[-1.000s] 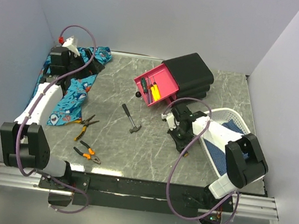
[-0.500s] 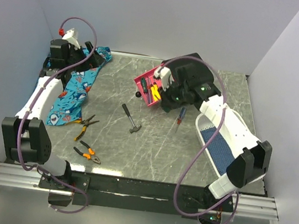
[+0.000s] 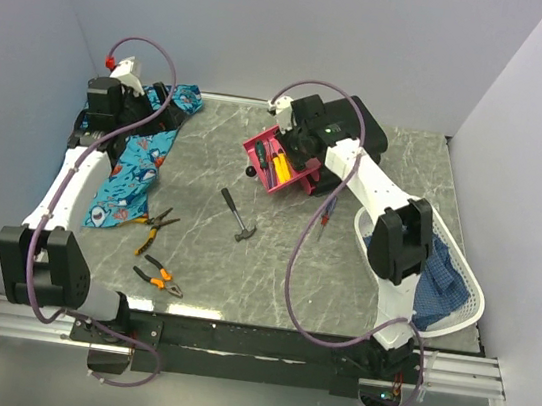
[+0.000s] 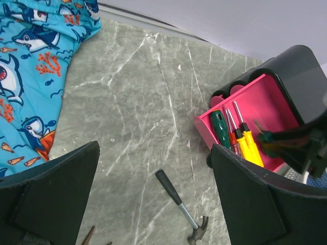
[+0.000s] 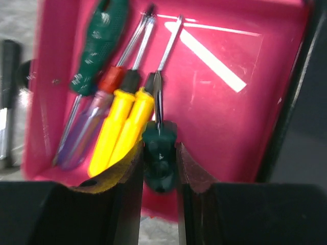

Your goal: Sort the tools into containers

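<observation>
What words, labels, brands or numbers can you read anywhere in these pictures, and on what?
None readable.
The cloth carries only shark and coral pictures.
Pale specks on the big green handle are too blurred to read.
The drawer and hammer show no marking.

Screwdrivers (image 5: 110,117) side by side in the open pink drawer (image 4: 265,99); hammer (image 3: 236,214) and orange-handled pliers (image 3: 159,276) outside it.
</observation>
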Robot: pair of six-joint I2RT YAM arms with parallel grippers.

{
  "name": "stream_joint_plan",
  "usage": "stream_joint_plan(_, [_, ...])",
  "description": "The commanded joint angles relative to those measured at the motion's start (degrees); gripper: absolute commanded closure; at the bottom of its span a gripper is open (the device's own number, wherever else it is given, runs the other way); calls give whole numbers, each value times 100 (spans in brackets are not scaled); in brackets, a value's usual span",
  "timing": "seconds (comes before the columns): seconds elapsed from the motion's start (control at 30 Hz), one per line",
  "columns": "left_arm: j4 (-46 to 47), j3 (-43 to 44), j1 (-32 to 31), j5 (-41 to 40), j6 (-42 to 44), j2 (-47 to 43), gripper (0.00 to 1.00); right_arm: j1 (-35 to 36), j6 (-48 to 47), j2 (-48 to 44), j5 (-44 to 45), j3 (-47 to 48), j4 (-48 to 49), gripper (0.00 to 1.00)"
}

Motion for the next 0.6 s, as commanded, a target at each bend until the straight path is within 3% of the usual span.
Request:
stream_joint_plan(0.0, [79, -61, 31, -59, 164, -290, 3, -40, 228, -10, 686, 267, 301, 91])
stream_joint_plan(0.03, [97, -70, 31, -59, 155, -281, 3, -40, 263, -28, 730, 267, 319, 83])
stream_joint_plan(0.07, [106, -61, 31, -32, 147, -281, 3, -48, 307, -54, 748, 276, 345, 67])
stream_joint_plan(0.17, [158, -52, 40, 11, 68, -211, 3, -31, 413, -291, 643, 276, 328, 51])
stream_joint_plan(0.3, [255, 18, 32, 143, -99, -53, 3, -40, 562, -940, 449, -240, 371, 43])
stream_joint_plan(0.37, [282, 71, 31, 187, -178, 52, 3, -48, 650, -1459, 449, -593, 424, 32])
stream_joint_plan(0.57, [247, 343, 31, 223, -249, 351, 3, -347, 1888, -2628, 783, -2403, 434, 34])
